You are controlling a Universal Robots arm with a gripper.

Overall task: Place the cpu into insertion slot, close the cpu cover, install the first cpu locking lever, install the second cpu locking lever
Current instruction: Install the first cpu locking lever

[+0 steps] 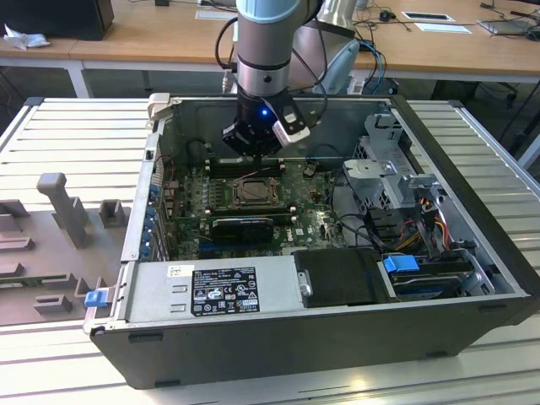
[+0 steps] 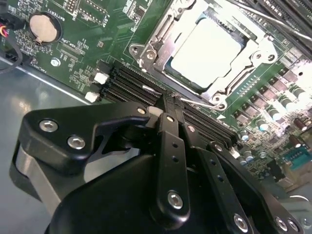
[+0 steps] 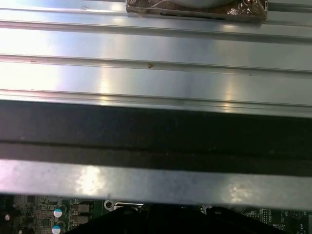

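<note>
Exterior view: arm coming down from above into the open computer case [image 1: 472,253], gripper [image 1: 253,152] hanging low over the green motherboard [image 1: 190,198], just behind the insertion slot [image 1: 253,192] and near the far wall of the case. Second wrist view is the good one: cpu [image 2: 207,51] sitting flat in the insertion slot [image 2: 161,41], pale face up, cpu cover [image 2: 248,46] folded down around it with the chip showing through the square window. Thin wire lever [image 2: 204,103] running along the socket edge nearest the gripper. Gripper [image 2: 170,114] fingers pressed together, pinching nothing, tips right over the black memory slots [image 2: 131,83] next to that lever. Coin battery [image 2: 43,26] off at the board's corner. First wrist view mostly looking at the ribbed aluminium table [image 3: 156,48].
</note>
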